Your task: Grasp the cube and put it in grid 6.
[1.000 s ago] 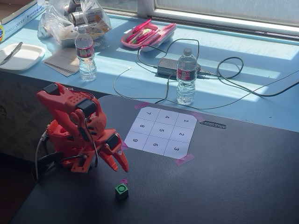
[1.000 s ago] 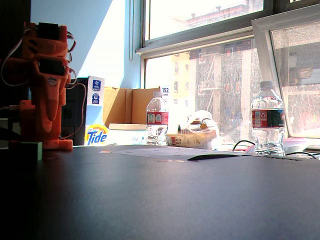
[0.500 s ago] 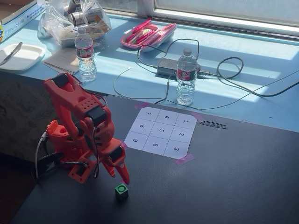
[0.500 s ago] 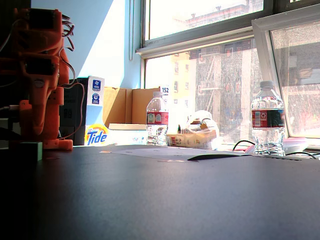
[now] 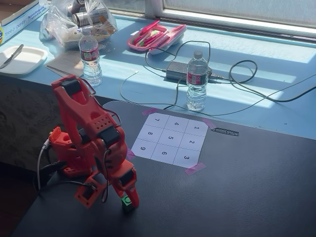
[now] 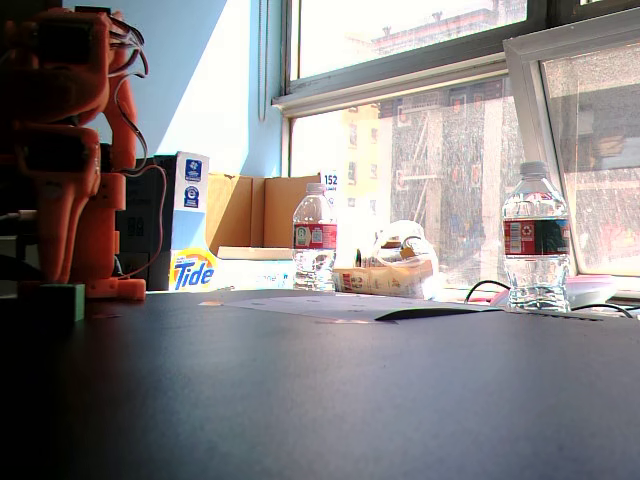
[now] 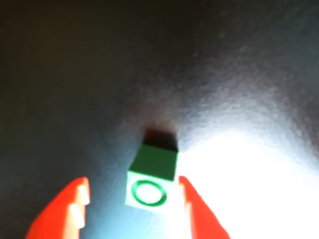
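The green cube [image 7: 152, 181] with a ring on its top face sits on the dark table between my two orange fingers. It lies close to the right finger [image 7: 197, 209] and apart from the left one [image 7: 67, 211]. My gripper [image 7: 132, 199] is open and low around the cube. In a fixed view the gripper [image 5: 127, 200] is down at the table's near edge over the cube [image 5: 126, 200], well short of the white numbered grid sheet [image 5: 170, 139]. Square 6 [image 5: 164, 153] is in the sheet's near row. In another fixed view the cube [image 6: 55, 302] sits at far left below the arm [image 6: 70, 150].
Two water bottles [image 5: 196, 81] [image 5: 90, 57] stand on the blue sill behind the grid. A power brick with cables [image 5: 180, 70], a pink case [image 5: 157, 36] and a bag of cans [image 5: 81, 19] lie further back. The dark mat [image 5: 247, 177] stretches to the right.
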You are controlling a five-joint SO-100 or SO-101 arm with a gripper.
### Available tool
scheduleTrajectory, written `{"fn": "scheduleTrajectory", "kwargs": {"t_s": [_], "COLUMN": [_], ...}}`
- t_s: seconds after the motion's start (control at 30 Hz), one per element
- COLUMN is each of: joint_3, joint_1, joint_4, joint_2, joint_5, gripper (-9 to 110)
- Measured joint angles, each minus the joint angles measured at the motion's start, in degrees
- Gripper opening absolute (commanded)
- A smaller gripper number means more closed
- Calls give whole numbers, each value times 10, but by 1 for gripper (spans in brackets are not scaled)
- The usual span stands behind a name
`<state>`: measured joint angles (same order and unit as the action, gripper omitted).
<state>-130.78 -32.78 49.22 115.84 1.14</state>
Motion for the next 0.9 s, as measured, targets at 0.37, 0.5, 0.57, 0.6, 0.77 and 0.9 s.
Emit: {"fn": "scheduleTrajectory", "kwargs": {"t_s": [0.37,0.5,0.57,0.6,0.77,0.9], "joint_3": [-1,-6,-6,-8,-8,-8], "joint_1": [0,0,0,0,0,11], "joint_4": [-49,-63,-66,-66,-66,-42], "joint_2": [-33,-33,-33,-33,-33,-1], "joint_5": [10,-2,-4,-4,-4,-4], "gripper": [6,0,0,0,0,0]}}
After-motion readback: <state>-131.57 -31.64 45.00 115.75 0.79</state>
